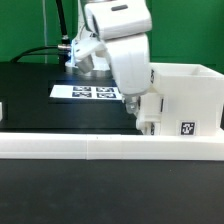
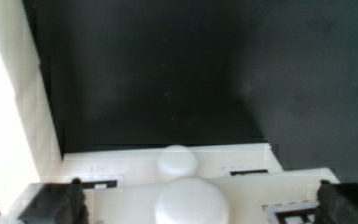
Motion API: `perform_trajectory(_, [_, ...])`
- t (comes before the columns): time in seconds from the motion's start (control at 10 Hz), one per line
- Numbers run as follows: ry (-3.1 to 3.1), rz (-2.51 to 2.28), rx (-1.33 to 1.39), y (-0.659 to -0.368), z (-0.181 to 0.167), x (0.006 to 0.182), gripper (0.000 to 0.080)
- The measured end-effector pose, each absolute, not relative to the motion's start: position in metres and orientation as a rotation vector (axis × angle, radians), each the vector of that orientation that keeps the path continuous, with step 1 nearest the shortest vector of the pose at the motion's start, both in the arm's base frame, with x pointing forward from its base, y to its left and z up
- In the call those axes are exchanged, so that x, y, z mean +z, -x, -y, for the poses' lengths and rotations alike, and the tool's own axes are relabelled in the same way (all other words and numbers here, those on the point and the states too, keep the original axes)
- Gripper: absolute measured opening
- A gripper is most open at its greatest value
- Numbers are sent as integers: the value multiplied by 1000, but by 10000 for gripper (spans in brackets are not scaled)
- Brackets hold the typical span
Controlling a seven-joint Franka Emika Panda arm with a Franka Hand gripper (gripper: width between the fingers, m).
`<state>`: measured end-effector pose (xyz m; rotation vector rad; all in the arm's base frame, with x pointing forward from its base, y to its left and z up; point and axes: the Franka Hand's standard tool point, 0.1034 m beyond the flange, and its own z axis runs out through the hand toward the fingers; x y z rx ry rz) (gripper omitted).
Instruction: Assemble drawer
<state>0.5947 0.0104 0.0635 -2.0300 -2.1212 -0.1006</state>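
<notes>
End effector (image 1: 146, 122) (jaws spread wide, holding nothing) hangs just beside the drawer housing (image 1: 185, 98).

So the exterior view sits low and close at the table's edge, looking across a long white rail (image 1: 110, 147) at the arm (image 1: 120, 45), which fills the upper middle of the frame. The wrist view rides on the arm, looking steeply down past the gripper (image 2: 190, 203). Both catch the black table (image 1: 40, 85).
</notes>
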Motion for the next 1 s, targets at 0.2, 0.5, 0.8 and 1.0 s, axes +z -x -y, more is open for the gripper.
perform_trajectory(0.2, [2037, 2114, -96, -594, -9, 62, 649])
perform_trajectory(0.5, [2048, 2115, -105, -595, -10, 61, 649])
perform_trajectory(0.8, [2082, 2161, -124, -597, -18, 57, 649])
perform_trajectory(1.0, [2089, 2160, -116, -597, -18, 57, 649])
